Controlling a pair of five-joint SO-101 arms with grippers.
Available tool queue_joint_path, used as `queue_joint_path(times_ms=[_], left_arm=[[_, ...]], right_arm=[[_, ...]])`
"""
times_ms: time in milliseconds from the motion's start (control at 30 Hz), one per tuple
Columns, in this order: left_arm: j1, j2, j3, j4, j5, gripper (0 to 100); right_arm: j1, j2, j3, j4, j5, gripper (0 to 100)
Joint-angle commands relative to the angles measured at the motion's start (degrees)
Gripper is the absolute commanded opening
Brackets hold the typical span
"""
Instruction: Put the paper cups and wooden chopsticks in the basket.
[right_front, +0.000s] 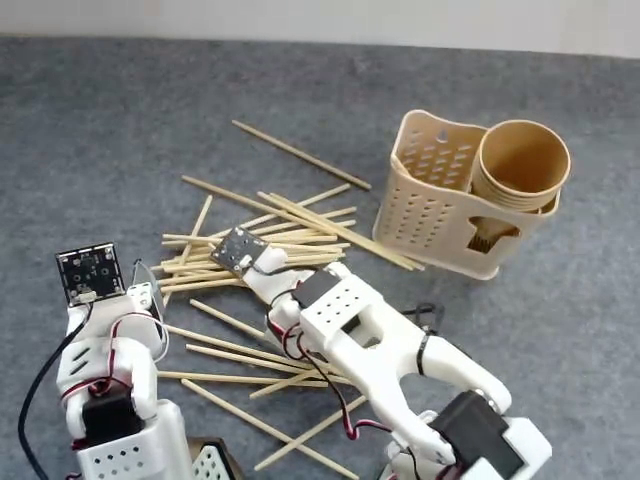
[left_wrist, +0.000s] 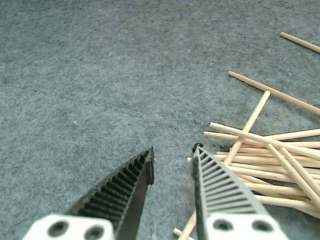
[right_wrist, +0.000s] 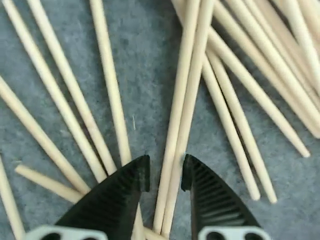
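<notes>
- Step in hand: collecting the wooden chopsticks (right_front: 190, 268); the stacked paper cups (right_front: 523, 165) already stand in one compartment of the perforated beige basket (right_front: 435, 215), which sits at the far right of the grey-covered desk (right_front: 120, 130)
- Task's things: most chopsticks lie loose in a crossed heap near the middle of the desk, well apart from the basket; a few lie singly nearer the arms; one long stick ends close to the basket's base
- Right end effector (right_wrist: 165, 162): lowered over the heap; jaws narrowly parted and straddling a pair of parallel chopsticks (right_wrist: 178, 100); one jaw seems to meet the pair, while a sliver of gap shows at the other, so the pair is judged not yet clamped
- Left end effector (left_wrist: 173, 150): jaws apart and holding nothing; poised over bare desk just beside the edge of the heap (left_wrist: 250, 122)
- Next move, as judged: close the right jaws squarely on the pair, lift without dragging neighbouring sticks, carry it to the basket and release it upright in the free compartment; slender round sticks may roll or slip from the grip
- Writing: no brand, label or print can be read on basket, cups or chopsticks
</notes>
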Motion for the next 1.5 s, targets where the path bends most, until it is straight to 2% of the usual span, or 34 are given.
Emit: queue_joint_path(times_ms=[0, 267, 367, 433, 967, 1300, 1467], left_arm=[[-0.2, -0.7, -0.3, -1.0, 0.4, 14], [-0.2, -0.7, -0.3, -1.0, 0.4, 14], [-0.2, -0.7, -0.3, -1.0, 0.4, 14], [-0.2, -0.7, -0.3, -1.0, 0.4, 14], [-0.2, -0.7, -0.3, -1.0, 0.4, 14], [-0.2, -0.7, -0.3, -1.0, 0.4, 14], [-0.2, -0.7, -0.3, -1.0, 0.4, 14]], right_arm=[[1.0, 1.1, -0.9, -3.8, 0.4, 11.6], [3.6, 5.0, -2.6, -5.8, 0.4, 10.8], [3.5, 5.2, -3.1, -5.6, 0.5, 1.5], [3.5, 3.7, -3.1, -5.0, 0.5, 0.9], [4.1, -24.9, -1.9, 0.6, 0.5, 0.6], [11.2, -37.1, -2.6, 0.0, 0.4, 0.6], [16.2, -43.5, -4.1, -4.5, 0.4, 0.6]])
